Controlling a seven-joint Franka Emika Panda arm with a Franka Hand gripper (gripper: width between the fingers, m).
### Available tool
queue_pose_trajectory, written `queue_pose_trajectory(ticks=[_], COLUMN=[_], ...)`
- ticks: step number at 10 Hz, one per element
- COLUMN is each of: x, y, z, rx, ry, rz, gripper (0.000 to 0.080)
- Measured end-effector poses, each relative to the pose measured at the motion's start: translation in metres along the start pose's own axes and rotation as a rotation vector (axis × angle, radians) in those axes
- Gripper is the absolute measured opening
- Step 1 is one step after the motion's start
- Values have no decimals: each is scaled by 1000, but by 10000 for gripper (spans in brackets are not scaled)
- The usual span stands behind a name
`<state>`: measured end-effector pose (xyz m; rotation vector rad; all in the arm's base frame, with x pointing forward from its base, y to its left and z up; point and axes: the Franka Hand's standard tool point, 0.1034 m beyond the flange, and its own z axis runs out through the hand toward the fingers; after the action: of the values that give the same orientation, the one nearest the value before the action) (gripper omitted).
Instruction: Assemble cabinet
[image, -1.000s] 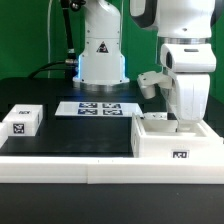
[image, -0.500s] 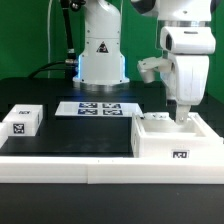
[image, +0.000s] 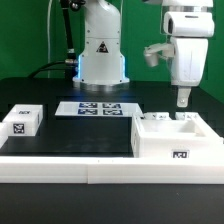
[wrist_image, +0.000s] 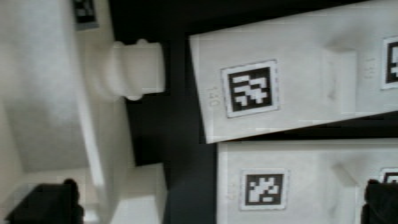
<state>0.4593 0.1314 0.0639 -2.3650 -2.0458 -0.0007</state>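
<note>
White Panda arm (image: 186, 40) is standing over the exterior view's right side. Its last link is hanging upright and the hand is pointing straight down. The arm's white base (image: 101, 50) is sitting at the back centre, carrying a triangular warning label. A small box-shaped mount (image: 156, 52) is sticking out from the wrist toward the exterior view's left.

Fingers (image: 183, 97) are hovering just above the large white plastic cabinet (image: 176, 140), apart from it and touching nothing. In the wrist view the two dark fingers (wrist_image: 48, 200) are showing at opposite edges of the picture. They are spread wide, with nothing gripped between them.

Cabinet is resting on the black surface (image: 80, 135) at the exterior view's right, near the front. Its compartments are facing up and a square tag is showing on its front wall. It is lying just behind the long white front rail (image: 70, 170).

Wrist view is looking down on white tagged panels (wrist_image: 285, 85). A round white stud (wrist_image: 134, 68) is projecting from a white wall beside them.

Thin flat white marker board (image: 98, 108) is lying mid-surface in front of the base. A small white tagged block (image: 22, 120) is sitting at the exterior view's left, well apart from the cabinet.
</note>
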Motion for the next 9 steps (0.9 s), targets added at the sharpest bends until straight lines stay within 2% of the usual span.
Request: queue_pose_trajectory(ticks=[6, 7, 9], x=[0, 5, 15], y=[-3, -9, -29], z=[1, 5, 15], rx=[4, -7, -5], ry=[-1, 12, 27], rz=[16, 29, 25], gripper=[797, 797, 797])
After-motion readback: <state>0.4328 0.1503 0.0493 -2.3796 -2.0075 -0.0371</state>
